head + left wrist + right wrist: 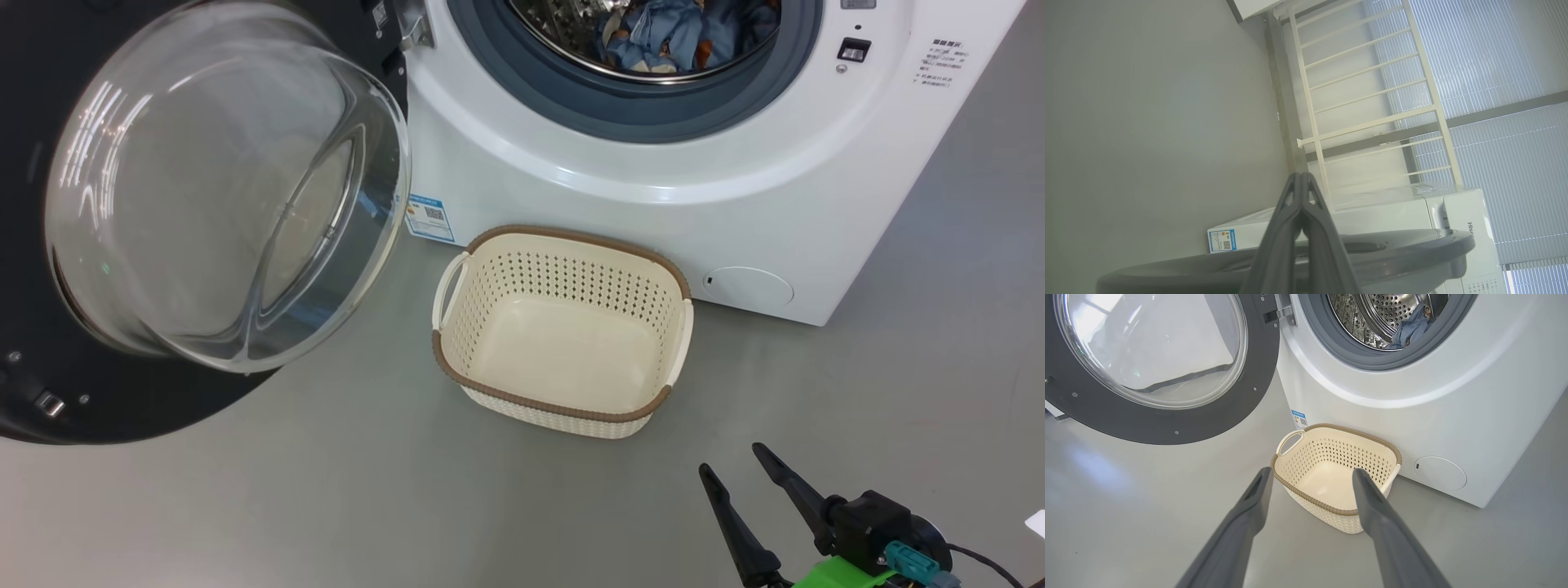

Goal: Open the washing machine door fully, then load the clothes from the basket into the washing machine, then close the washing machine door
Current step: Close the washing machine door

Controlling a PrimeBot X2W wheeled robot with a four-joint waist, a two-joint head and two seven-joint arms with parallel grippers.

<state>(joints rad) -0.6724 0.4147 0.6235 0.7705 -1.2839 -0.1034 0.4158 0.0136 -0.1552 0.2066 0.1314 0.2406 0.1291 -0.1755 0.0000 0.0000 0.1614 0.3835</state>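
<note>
Cream plastic up front in the head view: you've got one basket just ahead of your right gripper, whose two fingers are spread and gripping nothing. Past it sits one washing machine with a bundle of blue clothes in the drum (can't count them). One washing machine door stands wide open off to that gripper's left.

Left wrist: your left gripper has both fingers pressed together on nothing, with the door rim just past them.

Right wrist: the basket sits just beyond and between the spread fingers.
</note>
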